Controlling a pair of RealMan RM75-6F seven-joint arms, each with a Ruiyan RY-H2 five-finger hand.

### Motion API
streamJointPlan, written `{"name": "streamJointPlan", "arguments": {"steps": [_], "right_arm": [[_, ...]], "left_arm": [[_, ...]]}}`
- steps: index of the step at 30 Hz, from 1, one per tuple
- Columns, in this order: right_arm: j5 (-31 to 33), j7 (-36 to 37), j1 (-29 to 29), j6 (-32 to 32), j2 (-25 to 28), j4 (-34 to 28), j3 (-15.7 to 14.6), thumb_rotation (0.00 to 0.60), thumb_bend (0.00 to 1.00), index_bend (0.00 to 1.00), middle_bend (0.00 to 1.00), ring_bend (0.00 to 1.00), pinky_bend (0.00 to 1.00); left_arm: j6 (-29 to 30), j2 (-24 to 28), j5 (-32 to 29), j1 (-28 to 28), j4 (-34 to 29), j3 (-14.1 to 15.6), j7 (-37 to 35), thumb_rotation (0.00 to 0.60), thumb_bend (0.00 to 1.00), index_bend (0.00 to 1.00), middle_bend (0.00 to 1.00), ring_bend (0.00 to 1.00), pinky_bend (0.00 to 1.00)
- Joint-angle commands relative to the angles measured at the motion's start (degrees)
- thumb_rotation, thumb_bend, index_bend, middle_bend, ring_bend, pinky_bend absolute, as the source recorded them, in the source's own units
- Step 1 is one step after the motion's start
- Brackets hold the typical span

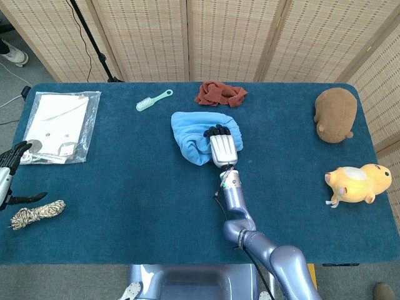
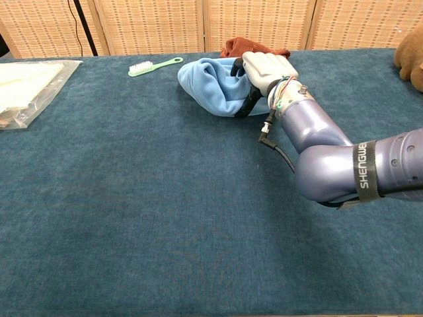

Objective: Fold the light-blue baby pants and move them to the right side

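Observation:
The light-blue baby pants (image 1: 190, 134) lie bunched in a soft heap at the middle of the blue table (image 1: 125, 200), a little towards the back. They show near the far edge in the chest view (image 2: 208, 82). My right hand (image 1: 223, 147) lies on their right part, its dark fingers curled into the cloth and the thumb tucked against the heap's near side (image 2: 264, 69). My left hand (image 1: 7, 169) hangs at the table's far left edge with fingers apart, holding nothing.
A red-brown cloth (image 1: 220, 94) lies just behind the pants. A green brush (image 1: 153, 100) and a plastic bag of white clothing (image 1: 59, 125) are at back left, a rope bundle (image 1: 36, 214) at front left. A brown plush (image 1: 335, 114) and a yellow plush (image 1: 358, 183) sit at the right.

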Motion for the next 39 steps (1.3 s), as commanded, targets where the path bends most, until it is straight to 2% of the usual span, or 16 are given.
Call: {"name": "streamJointPlan", "arguments": {"steps": [1, 4, 6, 8, 9, 17, 26, 39], "right_arm": [[-0.56, 1.66, 0.42, 0.35, -0.40, 1.13, -0.49, 0.600, 0.37, 0.45, 0.42, 0.36, 0.58], [-0.56, 1.91, 0.32, 0.24, -0.40, 1.56, -0.94, 0.600, 0.53, 0.46, 0.44, 0.38, 0.59], [-0.50, 2.50, 0.13, 0.49, -0.40, 1.64, -1.20, 0.600, 0.79, 0.47, 0.46, 0.40, 0.60], [-1.02, 3.62, -0.10, 1.10, -0.40, 1.84, -1.99, 0.600, 0.97, 0.49, 0.48, 0.42, 0.62], [-1.28, 3.93, -0.16, 1.31, -0.40, 1.99, -2.37, 0.600, 1.00, 0.50, 0.49, 0.43, 0.64], [-4.64, 9.94, -0.66, 6.12, -0.22, 3.13, -4.93, 0.600, 1.00, 0.51, 0.54, 0.52, 0.81], [-8.29, 17.86, -1.94, 13.69, 2.86, 0.76, -6.49, 0.600, 1.00, 0.53, 0.55, 0.55, 0.85], [-10.79, 18.25, -5.72, 18.97, 8.45, -5.38, -7.91, 0.600, 1.00, 0.54, 0.56, 0.56, 0.88]], "left_arm": [[-0.12, 0.05, 0.10, -0.02, 0.11, -0.05, -0.28, 0.600, 0.00, 0.00, 0.00, 0.00, 0.00], [-0.26, 0.09, 0.19, -0.02, 0.15, -0.03, -0.43, 0.600, 0.00, 0.00, 0.00, 0.00, 0.00], [-0.22, 0.15, 0.38, 0.05, 0.10, 0.03, -0.54, 0.600, 0.00, 0.00, 0.00, 0.00, 0.00], [-0.21, 0.20, 0.58, 0.09, 0.04, 0.08, -0.64, 0.600, 0.00, 0.00, 0.00, 0.00, 0.00], [-0.26, 0.19, 0.61, 0.07, 0.04, 0.08, -0.63, 0.600, 0.00, 0.00, 0.00, 0.00, 0.00], [-0.89, 0.21, 0.99, -0.16, -0.13, 0.24, -0.52, 0.600, 0.00, 0.00, 0.00, 0.00, 0.00], [-0.25, 0.36, 1.98, 0.18, -0.41, 0.52, -0.92, 0.600, 0.00, 0.00, 0.00, 0.00, 0.00], [0.23, 0.37, 3.35, 0.32, -0.81, 1.09, -0.55, 0.600, 0.00, 0.00, 0.00, 0.00, 0.00]]}}
